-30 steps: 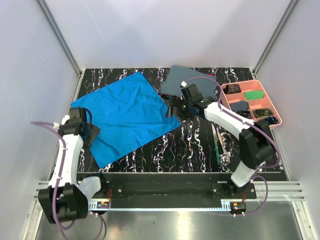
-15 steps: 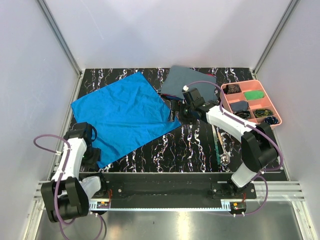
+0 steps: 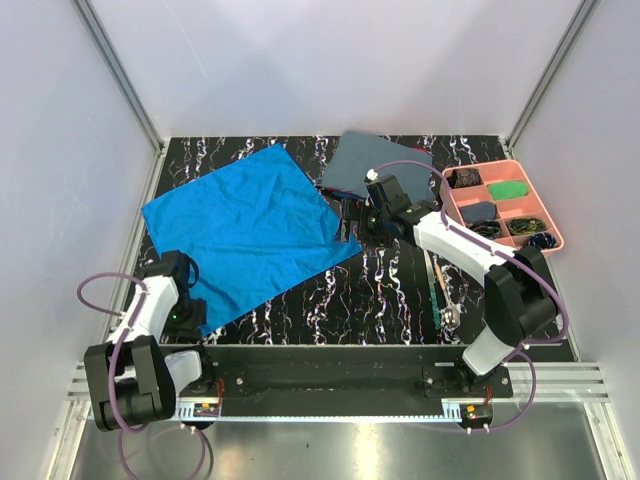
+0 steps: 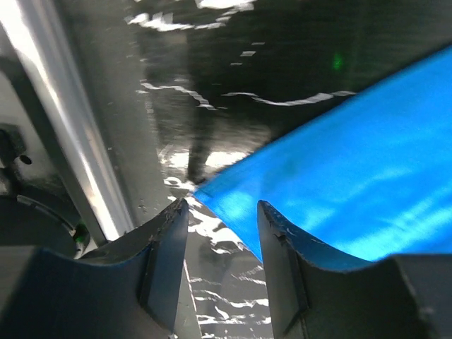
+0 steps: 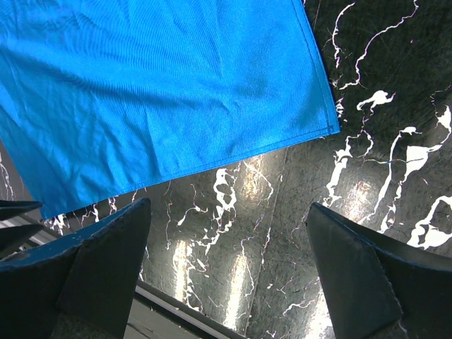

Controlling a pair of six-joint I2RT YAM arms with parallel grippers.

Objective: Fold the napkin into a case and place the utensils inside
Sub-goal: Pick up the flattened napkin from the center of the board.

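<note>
The napkin [image 3: 250,235] lies spread flat and unfolded on the black marbled table; no case is in view. My left gripper [image 3: 190,312] sits low at the napkin's near-left corner. In the left wrist view that corner [image 4: 212,198] pokes in between my left gripper's [image 4: 220,215] partly open fingers, and bare table shows in the gap. My right gripper [image 3: 350,222] hovers wide open by the napkin's right corner [image 5: 311,120], with only table between its fingers [image 5: 106,247]. The utensils [image 3: 437,285], one green-handled, lie to the right of the napkin.
A dull grey-blue cloth [image 3: 380,160] lies at the back, behind the right gripper. A pink compartment tray [image 3: 540,199] with small items stands at the right edge. A metal rail [image 3: 340,385] runs along the near edge, and white walls close three sides.
My left arm has drawn back toward the near edge, down the napkin's left side to its near corner, and its jaws have narrowed. The right gripper has barely shifted.
</note>
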